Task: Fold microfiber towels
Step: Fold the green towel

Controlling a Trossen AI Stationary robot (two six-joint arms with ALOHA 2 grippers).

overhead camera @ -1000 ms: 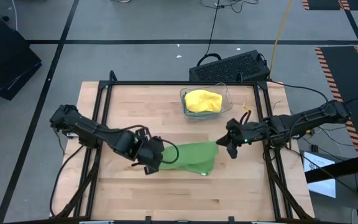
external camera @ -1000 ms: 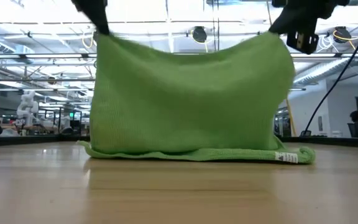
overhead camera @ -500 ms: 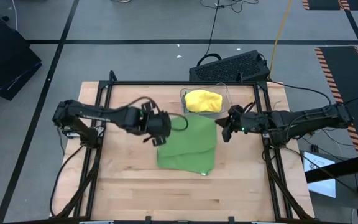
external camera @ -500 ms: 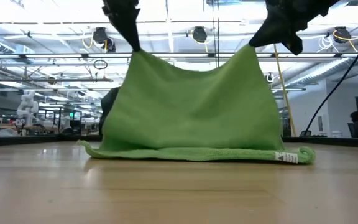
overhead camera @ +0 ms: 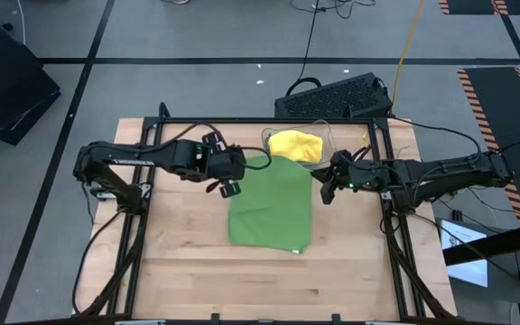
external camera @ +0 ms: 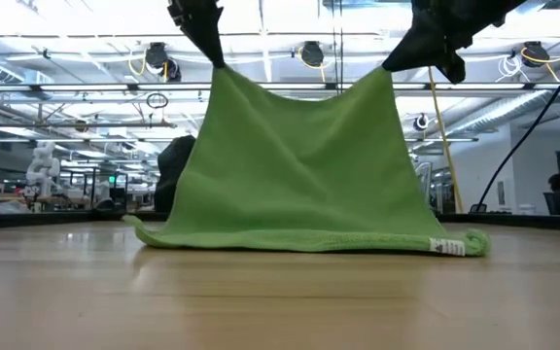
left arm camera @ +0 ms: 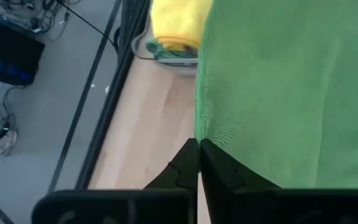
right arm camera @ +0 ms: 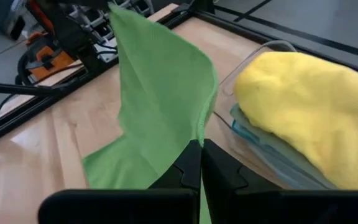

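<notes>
A bright green microfiber towel point(overhead camera: 273, 208) is raised by its two far corners, with its near edge point(external camera: 309, 239) lying on the wooden table. My left gripper point(overhead camera: 233, 181) is shut on the left raised corner and my right gripper point(overhead camera: 326, 190) on the right one. In the low view the left gripper point(external camera: 214, 58) and right gripper point(external camera: 394, 64) hold the cloth up as a tapering sheet. A yellow towel point(overhead camera: 294, 144) lies in a clear bin point(overhead camera: 325, 135) at the far side. My left gripper pinches the green towel's left far corner point(left arm camera: 204, 135) between its two fingers, slanting down from the table's left. The cloth hangs below it, fairly taut. My right gripper pinches the right far corner point(right arm camera: 200, 134) between its two fingers, coming nearly level from the table's right. The cloth sags between the two corners, its near edge on the table.
The clear bin stands just beyond the raised corners, close to my right gripper. A black rail frame point(overhead camera: 152, 171) borders the table on the left, far and right sides. A dark keyboard-like object point(overhead camera: 332, 95) lies past the far edge. Bare wood point(overhead camera: 197, 271) stretches toward the near edge.
My left gripper has swung toward the table's far edge and risen, carrying its corner; my right gripper has shifted slightly the same way. The green towel's raised part has been drawn away over the table and spread out, while its near edge stayed in place.
</notes>
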